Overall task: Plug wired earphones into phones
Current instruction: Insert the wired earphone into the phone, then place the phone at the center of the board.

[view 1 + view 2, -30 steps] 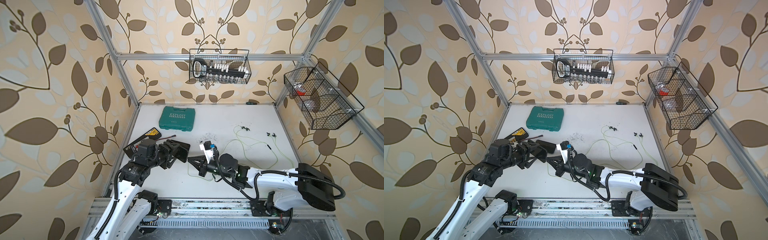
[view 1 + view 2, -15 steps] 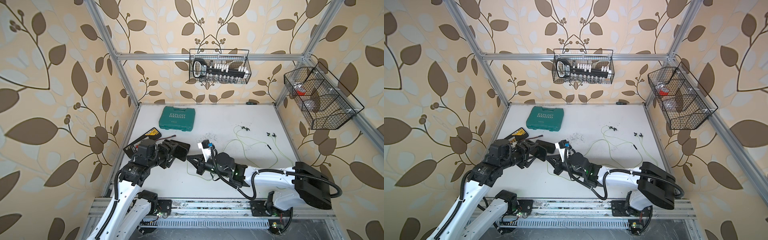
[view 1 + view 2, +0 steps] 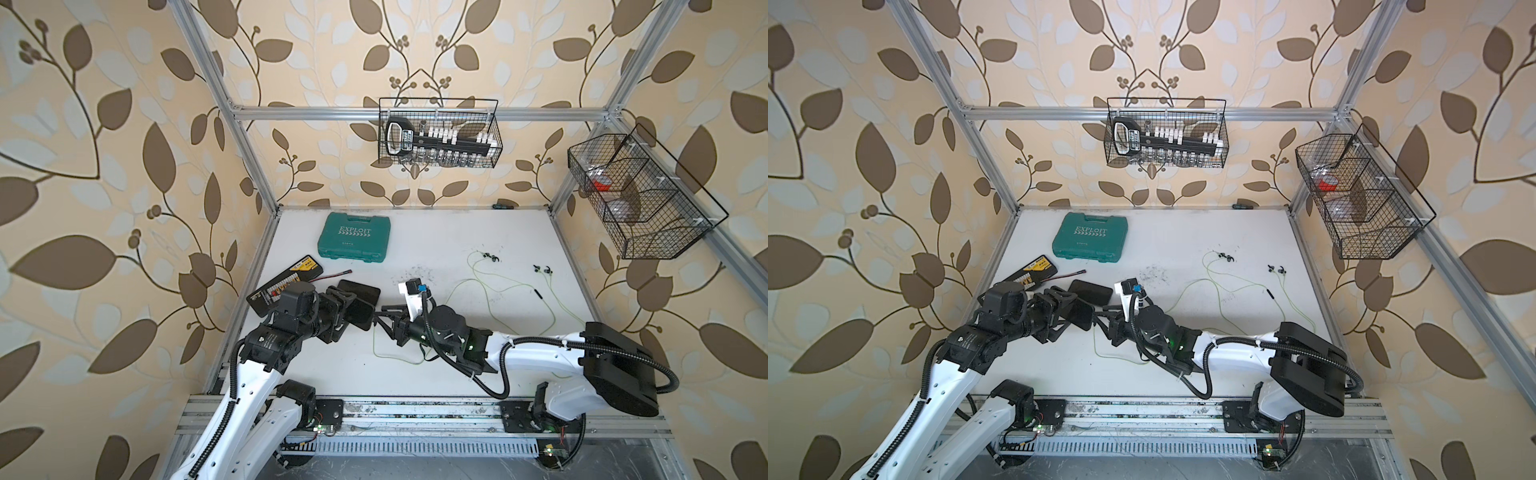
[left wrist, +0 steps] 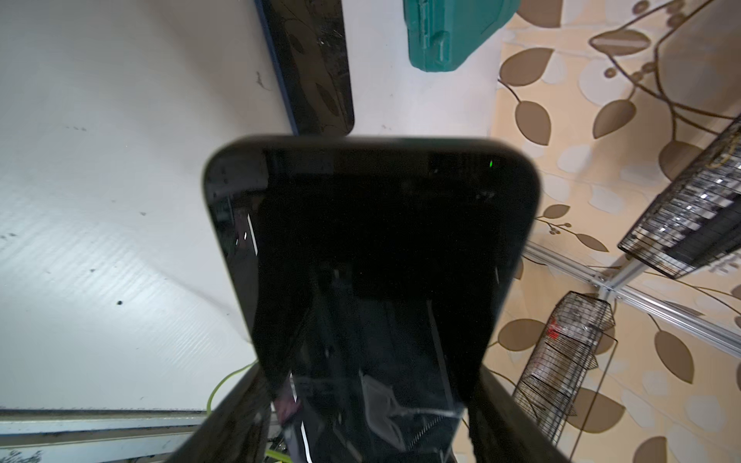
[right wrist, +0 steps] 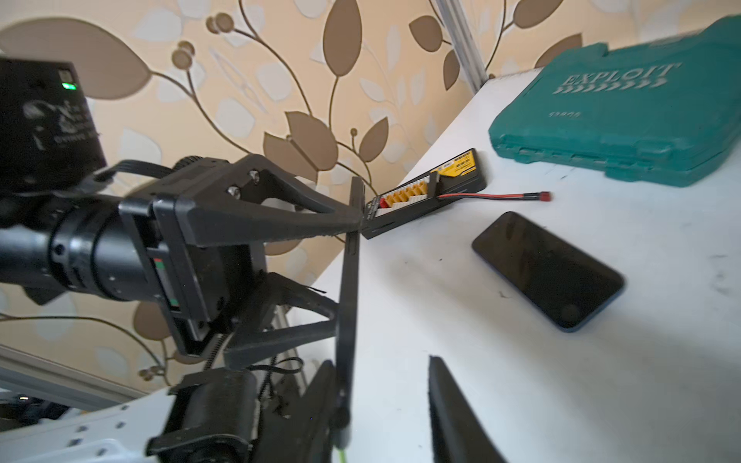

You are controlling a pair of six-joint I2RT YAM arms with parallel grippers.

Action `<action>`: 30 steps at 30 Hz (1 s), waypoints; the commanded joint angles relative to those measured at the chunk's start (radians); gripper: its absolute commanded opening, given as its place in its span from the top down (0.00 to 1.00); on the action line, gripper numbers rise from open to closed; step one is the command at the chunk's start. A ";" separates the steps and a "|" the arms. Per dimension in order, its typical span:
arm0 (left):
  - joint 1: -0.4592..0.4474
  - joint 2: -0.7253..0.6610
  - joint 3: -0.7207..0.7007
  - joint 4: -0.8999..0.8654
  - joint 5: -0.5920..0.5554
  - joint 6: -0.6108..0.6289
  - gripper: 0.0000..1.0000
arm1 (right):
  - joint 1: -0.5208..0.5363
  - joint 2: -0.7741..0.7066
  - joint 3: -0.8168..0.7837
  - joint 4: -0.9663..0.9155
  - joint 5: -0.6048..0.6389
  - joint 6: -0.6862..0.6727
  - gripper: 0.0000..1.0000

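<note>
phone is sitting clamped edge-on in my left gripper, lifted off the table. my right gripper is gaping just beside its lower end, a yellow-green earphone cable trailing behind. second phone is lying flat nearby.

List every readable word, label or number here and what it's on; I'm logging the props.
"EXPLOIT": on the teal case, lid, with a row of arrows beneath.
Small print under the arrows: too small to read.
Yellow label on the black tray: blurred.
Label on the tool in the back basket: unreadable.
Phones: no text visible.
</note>
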 commanded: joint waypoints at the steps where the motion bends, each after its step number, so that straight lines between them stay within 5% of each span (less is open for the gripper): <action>1: -0.003 0.021 -0.027 0.008 -0.086 -0.016 0.35 | -0.006 -0.065 -0.038 -0.082 0.073 0.026 0.49; 4: -0.003 0.021 -0.076 0.049 -0.141 -0.064 0.35 | -0.005 -0.166 -0.082 -0.142 0.089 0.023 0.27; 7: -0.003 0.005 -0.130 0.053 -0.229 -0.133 0.34 | -0.006 -0.270 -0.109 -0.227 0.117 0.017 0.17; 13: -0.002 0.002 -0.266 0.112 -0.348 -0.286 0.36 | -0.044 -0.391 -0.119 -0.447 0.201 0.052 0.16; 22: -0.002 0.226 -0.248 0.149 -0.374 -0.347 0.35 | -0.178 -0.422 -0.148 -0.595 0.117 0.126 0.17; 30: 0.000 0.267 -0.282 0.165 -0.433 -0.404 0.31 | -0.222 -0.404 -0.152 -0.625 0.088 0.143 0.17</action>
